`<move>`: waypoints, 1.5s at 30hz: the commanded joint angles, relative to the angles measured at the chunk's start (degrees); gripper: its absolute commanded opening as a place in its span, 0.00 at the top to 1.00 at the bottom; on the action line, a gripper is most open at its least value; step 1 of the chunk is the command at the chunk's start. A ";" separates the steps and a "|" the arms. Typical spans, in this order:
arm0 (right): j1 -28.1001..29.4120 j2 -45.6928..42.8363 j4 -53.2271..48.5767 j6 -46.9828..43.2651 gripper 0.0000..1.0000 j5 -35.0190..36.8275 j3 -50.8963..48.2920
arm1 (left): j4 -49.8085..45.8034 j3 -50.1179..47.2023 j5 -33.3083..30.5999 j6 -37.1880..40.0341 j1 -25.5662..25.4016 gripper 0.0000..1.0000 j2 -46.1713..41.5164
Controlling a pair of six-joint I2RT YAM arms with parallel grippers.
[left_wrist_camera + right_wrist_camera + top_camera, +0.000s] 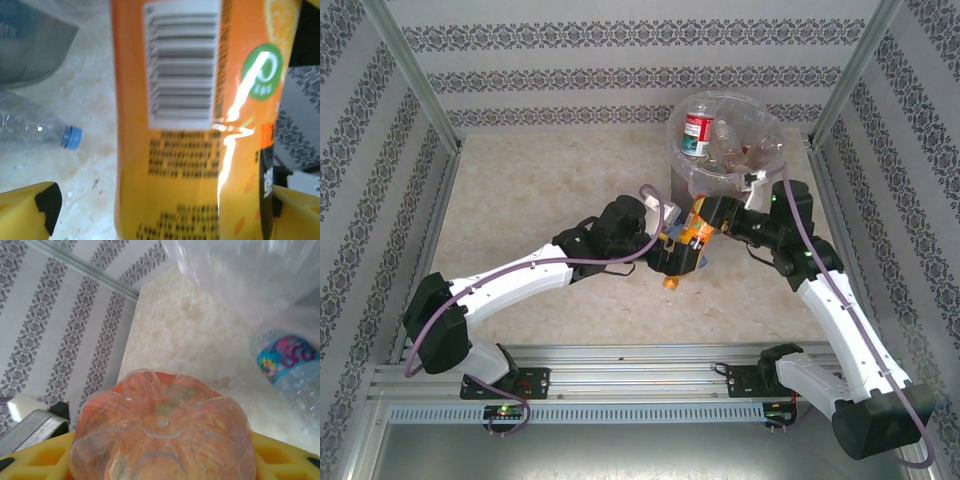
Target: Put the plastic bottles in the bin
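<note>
Top external view showed the orange bottle [692, 235] held off the worktop [540, 190] just in front of the bin [682, 185], between the tips of the left arm [520, 275] and the right arm [830, 300], its orange cap [671, 283] pointing towards the arms' bases; the bin held several bottles, one with a red label [698, 133]. Right jaws were closed on the bottle's base end, the ribbed bottom [162, 425] squeezed between yellow fingers [40, 455]. Left jaws stood wide around the label [175, 150]; one finger [42, 200] was clear of it with bare worktop showing between, the other was close beside it, and contact there could not be told.

Judging from this, the grip was at one end of a long, slick, thin-walled bottle; it could pivot or slip out on the way up, and the low cap end might strike the rim or snag the loose bag [240, 270]. The left fingers could also drag the bottle if they backed off askew.

A clear bottle with a blue cap [30, 125] lay on the worktop near the bin, cut off by the frame; its bright label [287, 360] was blurred, and whether it lay behind the bag was unclear.
</note>
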 commanded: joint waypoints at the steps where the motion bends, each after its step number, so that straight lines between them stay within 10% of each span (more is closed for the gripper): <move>1: -2.52 -1.12 -6.14 -6.09 0.46 1.52 6.97 | 6.43 1.79 2.84 -2.17 2.55 0.00 -2.50; 22: -8.21 15.47 -6.81 -13.83 0.49 26.29 39.67 | 0.50 -1.77 4.68 3.57 9.84 0.00 -13.80; 45: -4.62 31.38 3.72 -12.47 0.50 31.63 42.46 | -0.53 -7.20 1.36 7.29 10.45 0.00 -18.23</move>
